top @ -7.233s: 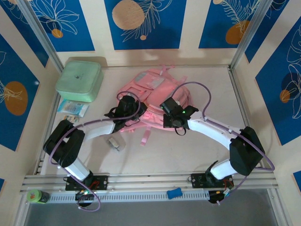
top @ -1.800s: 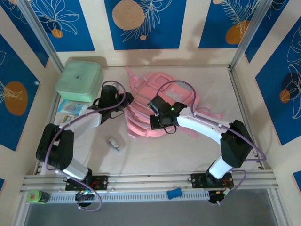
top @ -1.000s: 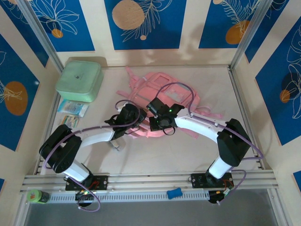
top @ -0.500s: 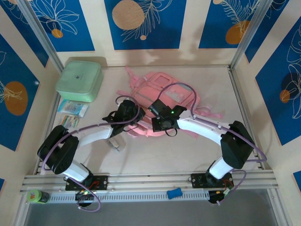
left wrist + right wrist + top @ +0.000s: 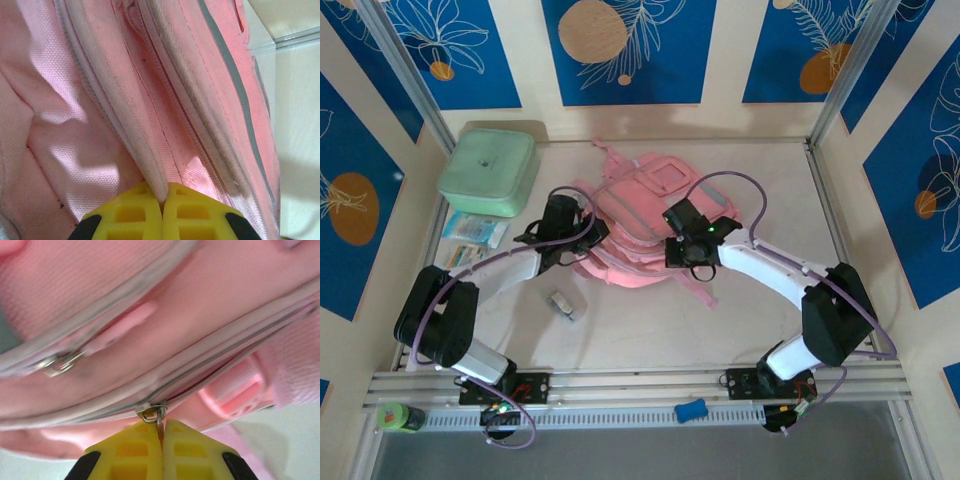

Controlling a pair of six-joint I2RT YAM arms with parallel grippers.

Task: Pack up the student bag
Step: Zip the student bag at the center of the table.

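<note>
At centre of the table [image 5: 650,330] slumps the student bag [image 5: 655,190], soft woven pink fabric (grey-trimmed). Left gripper [image 5: 162,200], at 9 o'clock, pinches a zipper ridge [image 5: 145,165]; right gripper [image 5: 161,432], 5 o'clock, clamps the metal zipper pull [image 5: 154,414].

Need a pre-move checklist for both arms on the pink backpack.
1. Right end effector shut on the zipper pull: ok.
2. Left end effector shut on a seam of the backpack: ok.
3. Zipper track ahead free of snags: cannot tell.
4. Backpack fully on the table: ok.
5. Green box packed: not ok; it sits on the table, left of the backpack.
</note>
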